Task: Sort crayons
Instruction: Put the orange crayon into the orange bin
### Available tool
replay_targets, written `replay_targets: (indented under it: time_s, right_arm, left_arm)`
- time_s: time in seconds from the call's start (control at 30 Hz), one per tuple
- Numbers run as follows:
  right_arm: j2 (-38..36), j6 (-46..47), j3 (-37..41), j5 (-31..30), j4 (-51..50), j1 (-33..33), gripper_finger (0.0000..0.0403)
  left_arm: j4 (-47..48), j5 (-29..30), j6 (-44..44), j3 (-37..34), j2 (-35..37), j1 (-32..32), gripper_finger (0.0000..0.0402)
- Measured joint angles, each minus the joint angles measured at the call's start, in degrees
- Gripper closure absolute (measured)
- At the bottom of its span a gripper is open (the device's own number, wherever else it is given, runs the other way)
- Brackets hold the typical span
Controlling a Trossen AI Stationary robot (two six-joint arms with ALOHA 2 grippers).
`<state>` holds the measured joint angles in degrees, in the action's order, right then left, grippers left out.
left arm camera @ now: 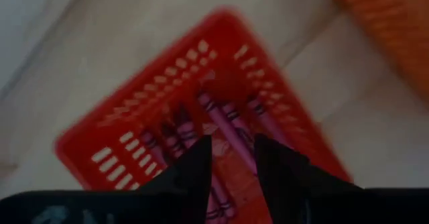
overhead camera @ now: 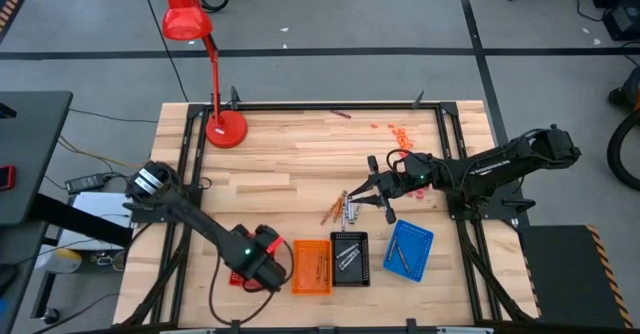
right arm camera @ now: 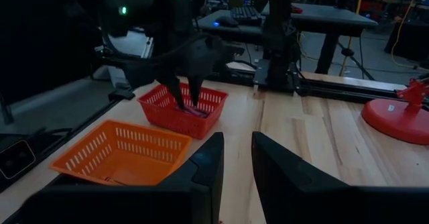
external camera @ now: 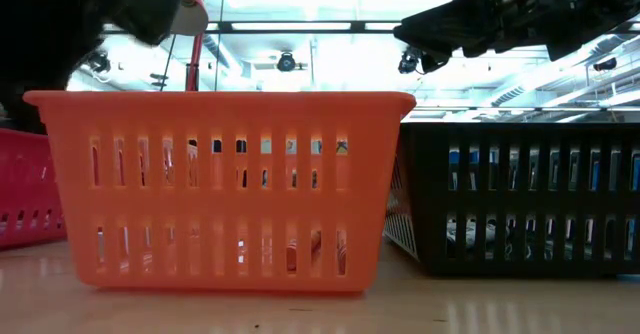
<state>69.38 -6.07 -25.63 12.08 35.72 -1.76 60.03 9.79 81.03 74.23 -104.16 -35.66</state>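
Note:
A red tray (left arm camera: 201, 117) holds several maroon-purple crayons (left arm camera: 228, 127) lying along its floor. My left gripper (left arm camera: 232, 163) hangs open just above them, pointing down, its fingers (right arm camera: 186, 93) apart over the tray's middle with nothing between them. In the high view the left gripper (overhead camera: 262, 259) hides most of the red tray, which sits left of the orange tray (overhead camera: 311, 266). A small heap of loose crayons (overhead camera: 340, 210) lies on the table's middle. My right gripper (overhead camera: 372, 189) hovers open beside that heap, roughly level, and is empty (right arm camera: 236, 163).
The orange, black (overhead camera: 349, 258) and blue (overhead camera: 408, 250) trays stand in a row near the front edge, with crayons inside. A red desk lamp (overhead camera: 210, 64) stands at the far left. Pink-orange crumbs (overhead camera: 400, 132) lie at the far right.

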Motion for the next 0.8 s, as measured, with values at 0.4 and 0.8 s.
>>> replay_targets:
  time_s: [0.4, 0.8]
  right_arm:
    - [0.0, 0.0, 0.0, 0.0, 0.2, 0.0, 0.0321]
    - [0.0, -0.11, 0.0, 0.0, 0.05, 0.0, 0.0321]
  left_arm:
    - [0.69, 1.89, -14.15, 4.51, 2.86, 7.15, 0.0283]
    - [-9.96, 4.71, -31.06, 3.04, 2.86, 17.5, 0.0283]
